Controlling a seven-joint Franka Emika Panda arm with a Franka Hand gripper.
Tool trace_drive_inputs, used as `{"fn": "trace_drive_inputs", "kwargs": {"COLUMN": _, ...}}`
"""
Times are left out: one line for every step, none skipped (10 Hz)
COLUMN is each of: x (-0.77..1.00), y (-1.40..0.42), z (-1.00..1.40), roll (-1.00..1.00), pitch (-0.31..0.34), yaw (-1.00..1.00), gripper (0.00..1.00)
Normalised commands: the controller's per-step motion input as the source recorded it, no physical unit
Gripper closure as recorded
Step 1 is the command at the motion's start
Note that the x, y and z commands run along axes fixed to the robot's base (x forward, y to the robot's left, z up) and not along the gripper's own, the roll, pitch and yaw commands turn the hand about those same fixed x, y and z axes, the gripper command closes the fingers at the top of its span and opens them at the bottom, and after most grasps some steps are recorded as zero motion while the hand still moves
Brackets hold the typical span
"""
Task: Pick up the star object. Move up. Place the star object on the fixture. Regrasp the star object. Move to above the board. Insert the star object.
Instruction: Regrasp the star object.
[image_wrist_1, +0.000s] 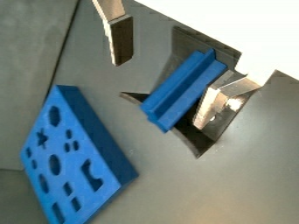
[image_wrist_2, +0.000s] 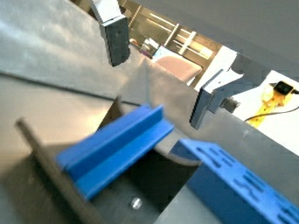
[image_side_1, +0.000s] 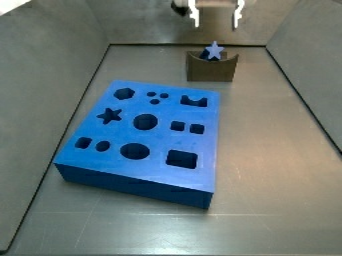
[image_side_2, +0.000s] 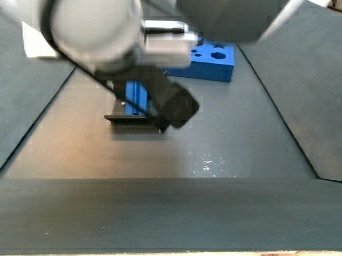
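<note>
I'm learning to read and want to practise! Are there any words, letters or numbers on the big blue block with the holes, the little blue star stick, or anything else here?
No text can be read anywhere.
Large blue square board with shaped holes: none.
Small blue ridged star object, resting in the dark fixture: none.
Silver two-finger gripper, open above the star object: none.
Grey floor: none.

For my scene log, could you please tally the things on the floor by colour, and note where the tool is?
Blue: 2, the board and the star object
Dark olive-brown: 1, the fixture, with the star object resting in it
Total: 3
The tool is open above the fixture, holding nothing.
</note>
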Motion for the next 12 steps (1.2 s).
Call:
{"fn": "trace_drive_inputs", "kwargs": {"x": -0.04, "y": 0.0, "z": 0.33, "roll": 0.04, "pitch": 0.049, "yaw": 0.04, "gripper": 0.0}}
{"fn": "trace_drive_inputs", "kwargs": {"x": -0.11, "y": -1.0, "z": 0.87, "roll": 1.0, "pitch": 0.067, "yaw": 0.03, "gripper": 0.0}}
{"fn": "trace_drive_inputs", "kwargs": {"x": -0.1, "y": -1.0, "z": 0.8, "roll": 1.0, "pitch": 0.067, "yaw": 0.03, "gripper": 0.0}}
{"fn": "trace_drive_inputs", "kwargs": {"x": -0.11, "y": -1.0, "z": 0.74, "roll": 1.0, "pitch": 0.057, "yaw": 0.03, "gripper": 0.0}}
{"fn": "trace_drive_inputs", "kwargs": {"x": -0.14, "y": -1.0, "z": 0.66, "roll": 1.0, "pitch": 0.049, "yaw": 0.03, "gripper": 0.0}}
{"fn": "trace_drive_inputs", "kwargs": {"x": -0.13, "y": -0.9, "z": 0.45, "roll": 1.0, "pitch": 0.043, "yaw": 0.03, "gripper": 0.0}}
{"fn": "trace_drive_inputs", "kwargs": {"x": -0.09, "y": -0.75, "z": 0.24, "roll": 1.0, "pitch": 0.04, "yaw": 0.03, "gripper": 0.0}}
{"fn": "trace_drive_inputs", "kwargs": {"x": -0.05, "y": -0.53, "z": 0.08, "roll": 1.0, "pitch": 0.039, "yaw": 0.03, "gripper": 0.0}}
{"fn": "trace_drive_inputs", "kwargs": {"x": -0.04, "y": -0.4, "z": 0.06, "roll": 1.0, "pitch": 0.038, "yaw": 0.03, "gripper": 0.0}}
{"fn": "trace_drive_inputs", "kwargs": {"x": -0.04, "y": -0.14, "z": 0.05, "roll": 1.0, "pitch": 0.035, "yaw": 0.03, "gripper": 0.0}}
{"fn": "trace_drive_inputs", "kwargs": {"x": -0.04, "y": -0.03, "z": 0.03, "roll": 1.0, "pitch": 0.032, "yaw": 0.03, "gripper": 0.0}}
{"fn": "trace_drive_inputs", "kwargs": {"x": -0.04, "y": -0.01, "z": 0.01, "roll": 1.0, "pitch": 0.026, "yaw": 0.03, "gripper": 0.0}}
